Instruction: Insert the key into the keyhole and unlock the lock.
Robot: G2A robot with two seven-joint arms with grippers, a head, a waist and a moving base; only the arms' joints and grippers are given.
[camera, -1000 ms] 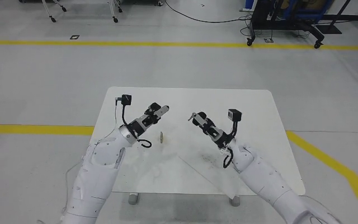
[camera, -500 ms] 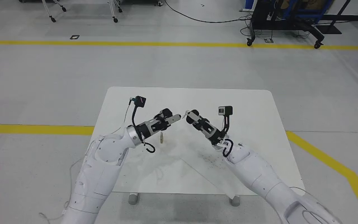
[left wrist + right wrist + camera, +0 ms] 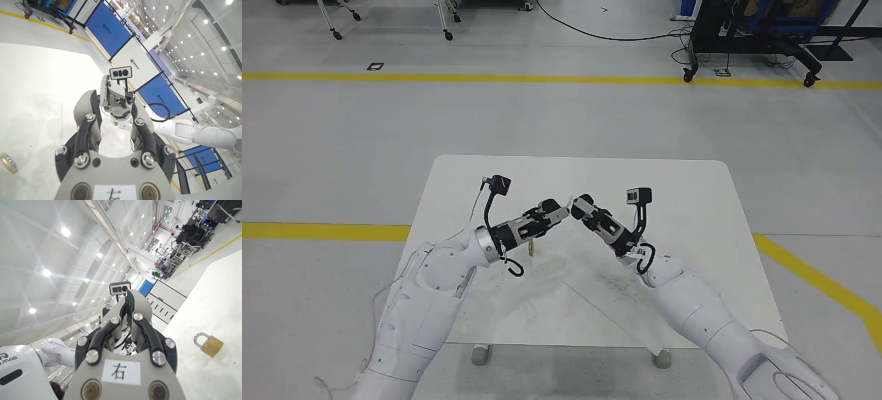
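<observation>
1. Under both arms stands the white table (image 3: 692, 190).
2. Left gripper (image 3: 114, 108) hangs above the table's middle, its jaws about half open and gripping nothing, facing the other gripper's tip.
3. Right gripper (image 3: 127, 300) meets it from the right, pinched tight on the key.
4. Brass padlock (image 3: 210, 345) lies flat on the table, just nearer and left of the two tips, silver shackle closed.
5. Silver key (image 3: 104, 89) sticks out of the right gripper, just beside one left finger (image 3: 94, 106); whether they touch is unclear.
</observation>
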